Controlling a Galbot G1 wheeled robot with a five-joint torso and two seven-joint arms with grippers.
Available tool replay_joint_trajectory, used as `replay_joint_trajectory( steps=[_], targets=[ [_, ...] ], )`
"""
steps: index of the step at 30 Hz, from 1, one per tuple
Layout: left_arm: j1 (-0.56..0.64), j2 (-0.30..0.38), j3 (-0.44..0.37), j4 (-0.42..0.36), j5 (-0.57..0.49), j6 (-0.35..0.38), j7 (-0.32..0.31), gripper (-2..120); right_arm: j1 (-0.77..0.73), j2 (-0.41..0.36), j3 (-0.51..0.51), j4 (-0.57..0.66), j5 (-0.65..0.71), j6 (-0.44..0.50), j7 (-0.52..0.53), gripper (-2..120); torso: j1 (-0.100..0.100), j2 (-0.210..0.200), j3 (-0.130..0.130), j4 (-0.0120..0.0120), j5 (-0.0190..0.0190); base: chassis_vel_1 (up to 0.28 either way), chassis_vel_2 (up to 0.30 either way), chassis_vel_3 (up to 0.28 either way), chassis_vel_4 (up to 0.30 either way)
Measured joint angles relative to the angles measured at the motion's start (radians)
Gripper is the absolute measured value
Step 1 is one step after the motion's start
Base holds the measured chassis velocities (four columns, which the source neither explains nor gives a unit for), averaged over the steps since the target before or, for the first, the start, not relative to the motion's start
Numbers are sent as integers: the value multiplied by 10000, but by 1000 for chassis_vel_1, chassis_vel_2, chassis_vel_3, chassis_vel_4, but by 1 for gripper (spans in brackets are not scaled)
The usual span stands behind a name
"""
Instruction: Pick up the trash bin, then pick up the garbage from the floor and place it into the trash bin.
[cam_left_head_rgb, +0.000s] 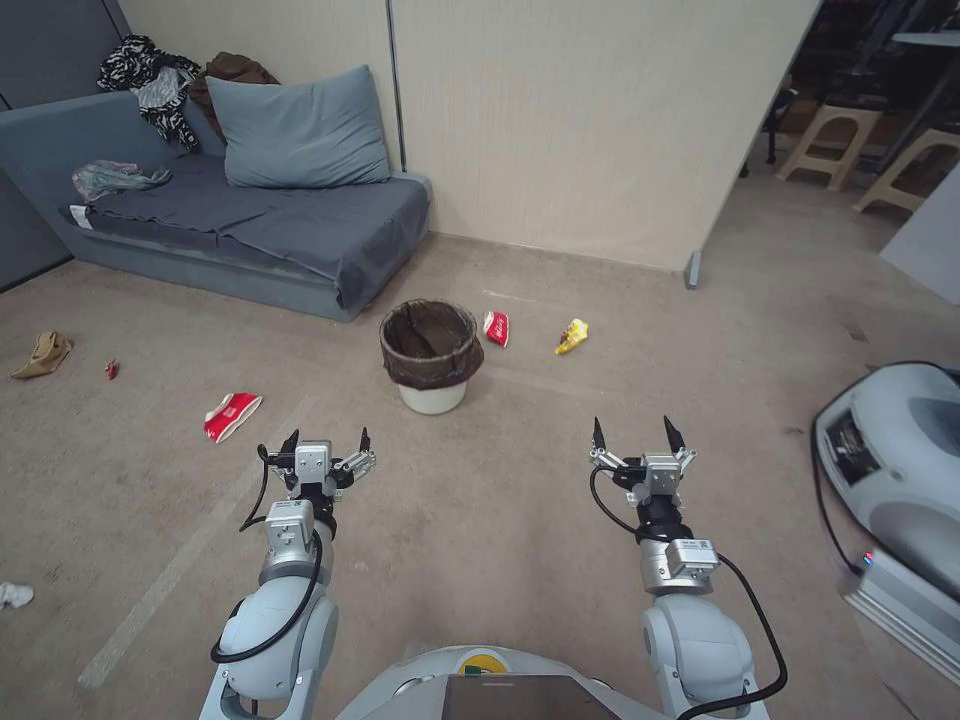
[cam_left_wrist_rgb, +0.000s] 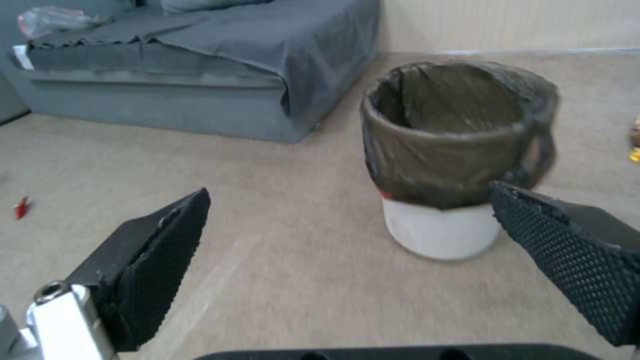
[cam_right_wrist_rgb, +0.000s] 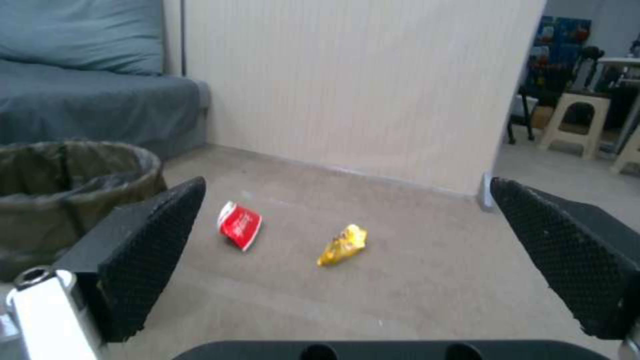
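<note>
At the far left of the carpeted floor a crumpled tan paper bag (cam_left_head_rgb: 41, 355) is seen, with a tiny red scrap (cam_left_head_rgb: 111, 369) just beside it and a white tissue wad (cam_left_head_rgb: 14, 595) lying nearer the robot at the left edge. A flat red-and-white snack packet (cam_left_head_rgb: 231, 415) is found on the carpet ahead of the left gripper (cam_left_head_rgb: 327, 441), which is held above the floor with its black fingers spread wide and nothing between them. The small round white plastic trash bin (cam_left_head_rgb: 431, 357), lined with a dark brown bag folded over its rim, is stood upright on the floor in front of the grey-blue sofa (cam_left_head_rgb: 260, 225). Just right of the bin a second red-and-white packet (cam_left_head_rgb: 496, 327) is lying, and a yellow crumpled wrapper (cam_left_head_rgb: 572, 337) is placed near it. The right gripper (cam_left_head_rgb: 635, 434) is likewise held spread and empty, short of both pieces
</note>
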Motion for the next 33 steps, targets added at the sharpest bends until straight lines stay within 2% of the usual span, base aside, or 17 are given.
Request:
replay_joint_trajectory(
  steps=[3,4,8,11,16,19,23,26,27,29,30,33],
  targets=[
    [-1,0,5,5,0,0,1,100,3,-1,7,-12,-1,5,7,100,0,0,2,-3,-6,-303,309,321,-314],
    [3,-1,1,6,1,0,-1,100,-2,0,5,-25,-1,6,10,100,0,0,0,-2,7,-299,314,297,-316],
    [7,0,7,5,1,-1,2,100,8,0,17,-25,0,18,14,100,0,0,1,1,-10,-311,303,327,-294],
    [7,0,-1,4,1,-3,-1,100,-3,0,26,-28,2,30,12,100,0,0,0,-6,-3,-286,289,308,-310],
    [13,-2,-2,-8,4,-5,-4,100,-1,0,37,-45,2,84,-8,100,0,0,-1,2,2,-281,300,305,-306],
    [13,-4,10,-7,4,-6,-4,100,-5,0,39,-62,-10,113,-9,100,1,0,0,-4,-7,-291,291,289,-287],
    [12,-3,-3,-6,5,-10,-10,100,-5,0,34,-74,-31,141,-13,100,0,0,-1,-3,1,-275,272,289,-280],
    [14,-2,-16,-6,3,-10,-16,100,19,1,30,-108,-162,245,-16,100,0,0,-1,1,-2,-185,185,217,-173],
    [10,1,-10,-5,-1,-10,-17,100,62,0,32,-151,-282,341,34,100,1,0,1,-4,-7,-163,160,141,-142],
    [4,4,-19,-14,-10,-10,-25,100,179,0,49,-277,-538,635,114,100,1,0,1,1,3,-45,70,56,-62],
    [4,7,-11,-14,-18,-5,-26,100,197,0,64,-300,-595,735,105,100,2,-1,3,-1,-8,0,0,0,0],
    [1,9,-12,-14,-29,10,-40,100,189,-1,61,-309,-619,784,48,100,2,-1,2,-1,-2,13,-26,-21,15]
  ],
)
